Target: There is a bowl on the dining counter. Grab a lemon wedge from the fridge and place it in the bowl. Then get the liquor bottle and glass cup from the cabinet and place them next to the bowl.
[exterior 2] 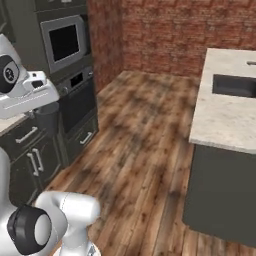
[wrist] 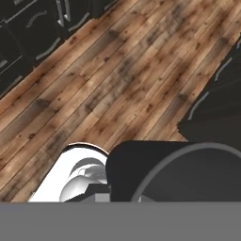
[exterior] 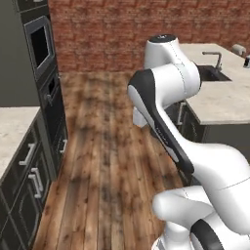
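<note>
Folded low over the wooden plank floor (exterior: 97, 161), the white arm's gripper (exterior 2: 47, 120) hangs with its jaws together, holding nothing. Left stand dark built-in ovens (exterior: 41, 49); right, 1 pale stone counter (exterior: 222, 100) with sink (exterior: 212, 73). No task item can be made out.

Wide wooden floor (exterior: 105, 146) lane ahead of me, open all the way to the brick wall (exterior 2: 170, 30). On my left the lane is bounded by a tall dark oven stack (exterior 2: 67, 65) with wall oven windows, then dark base cabinets (exterior: 24, 190) with bar handles under a pale counter (exterior: 12, 129). On my right stands the island counter (exterior 2: 225, 115), its dark side panel dropping to the floor; sink basin (exterior 2: 235, 85) cut into the top, faucet (exterior: 215, 58) upright beside it. In the hand view, plank floor runs between dark cabinet fronts (wrist: 42, 28) on both sides.
</note>
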